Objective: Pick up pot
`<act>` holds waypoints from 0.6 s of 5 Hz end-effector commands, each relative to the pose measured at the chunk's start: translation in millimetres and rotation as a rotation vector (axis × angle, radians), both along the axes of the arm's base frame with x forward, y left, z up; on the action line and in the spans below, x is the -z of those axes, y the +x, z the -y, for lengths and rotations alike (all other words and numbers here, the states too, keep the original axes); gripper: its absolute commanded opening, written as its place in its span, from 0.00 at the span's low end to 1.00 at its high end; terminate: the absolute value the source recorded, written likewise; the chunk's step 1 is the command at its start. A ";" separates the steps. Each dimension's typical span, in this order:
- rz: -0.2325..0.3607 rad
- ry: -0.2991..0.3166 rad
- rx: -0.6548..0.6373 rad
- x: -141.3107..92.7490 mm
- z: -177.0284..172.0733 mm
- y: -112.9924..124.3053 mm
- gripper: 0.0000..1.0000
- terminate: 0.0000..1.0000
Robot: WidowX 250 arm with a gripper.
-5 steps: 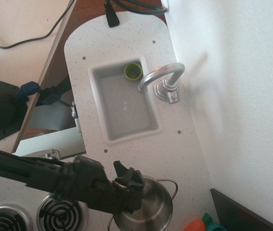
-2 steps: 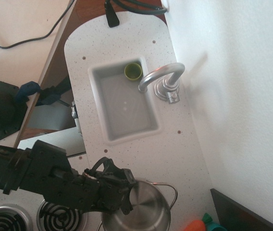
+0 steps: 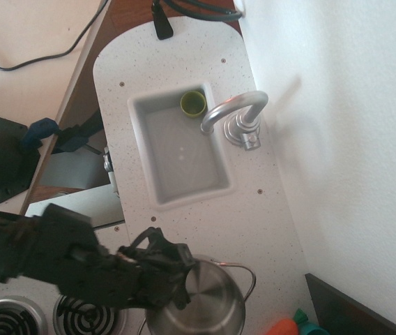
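At your far left, at about eight o'clock, two coil burners [image 3: 79, 315] sit at the bottom edge, partly under the black arm [image 3: 37, 255]. Follow the arm rightward and you reach the pincer [image 3: 182, 279], closed on the left rim of the pot [image 3: 208, 307]. The pot lies at about six o'clock, on the speckled white worktop [image 3: 254, 223]. It is round, shiny steel, with a bright bare inside, and a thin wire loop handle [image 3: 243, 276] sticks out at its upper right. Above, near centre, the sink [image 3: 180, 157] holds a small green cup [image 3: 193, 103] in its far corner, beside the curved tap [image 3: 234, 115]. At five o'clock you see a carrot [image 3: 292, 326].
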State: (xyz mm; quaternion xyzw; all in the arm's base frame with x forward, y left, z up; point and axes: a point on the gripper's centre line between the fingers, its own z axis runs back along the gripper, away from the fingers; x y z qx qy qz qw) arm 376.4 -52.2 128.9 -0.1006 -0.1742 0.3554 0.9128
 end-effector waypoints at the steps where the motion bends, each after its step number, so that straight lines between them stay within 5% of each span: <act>1: 0.143 -0.009 0.019 -45.0 2.1 0.0 0.00 0.00; 2: 0.136 -0.004 0.022 -44.9 0.4 0.9 0.00 0.00; 3: 0.113 -0.001 0.015 -44.4 -3.0 3.1 0.00 1.00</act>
